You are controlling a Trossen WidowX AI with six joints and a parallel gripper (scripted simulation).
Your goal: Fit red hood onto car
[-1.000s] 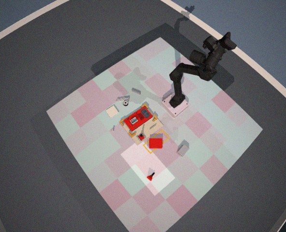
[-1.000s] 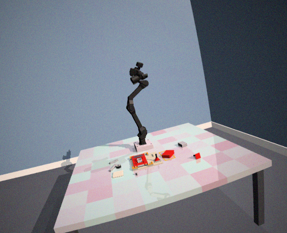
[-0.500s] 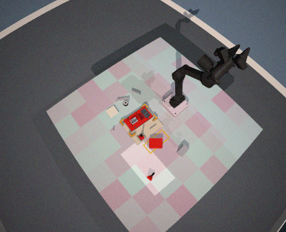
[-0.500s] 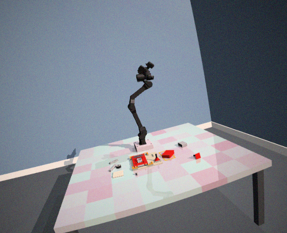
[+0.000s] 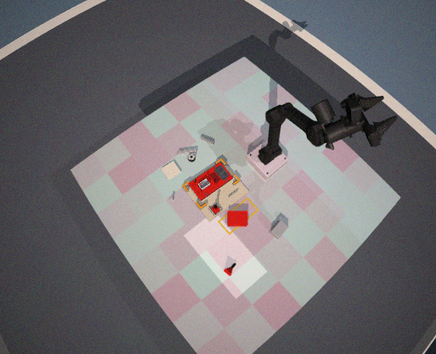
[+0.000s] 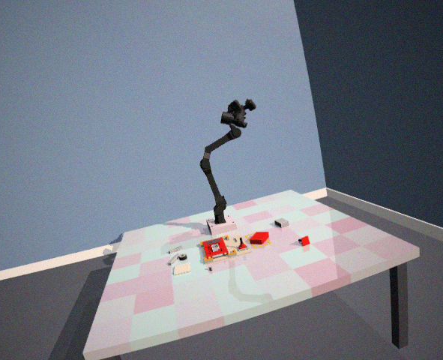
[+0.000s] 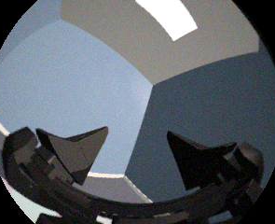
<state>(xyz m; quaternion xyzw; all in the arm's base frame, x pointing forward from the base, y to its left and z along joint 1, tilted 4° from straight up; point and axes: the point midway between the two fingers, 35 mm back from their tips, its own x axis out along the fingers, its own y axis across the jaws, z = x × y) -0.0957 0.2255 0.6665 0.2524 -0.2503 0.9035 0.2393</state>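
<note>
Open gripper (image 5: 389, 108) (image 6: 247, 112) (image 7: 137, 133) raised well away from the hood (image 5: 237, 218) (image 6: 259, 238).
The fingers stand nearly fully apart, holding nothing; the hood lies within the yellow outline (image 5: 252, 214) (image 6: 268, 245) beside the jig (image 5: 239, 189) (image 6: 241, 252), across the arm's base (image 5: 265, 174) (image 6: 231, 226) from the claw. Its long axis appears skewed to the outline's. The wrist view shows walls and ceiling, no hood.

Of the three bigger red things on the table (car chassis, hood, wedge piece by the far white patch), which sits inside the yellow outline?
The hood: flat-roofed, partly over the yellow outline.
</note>
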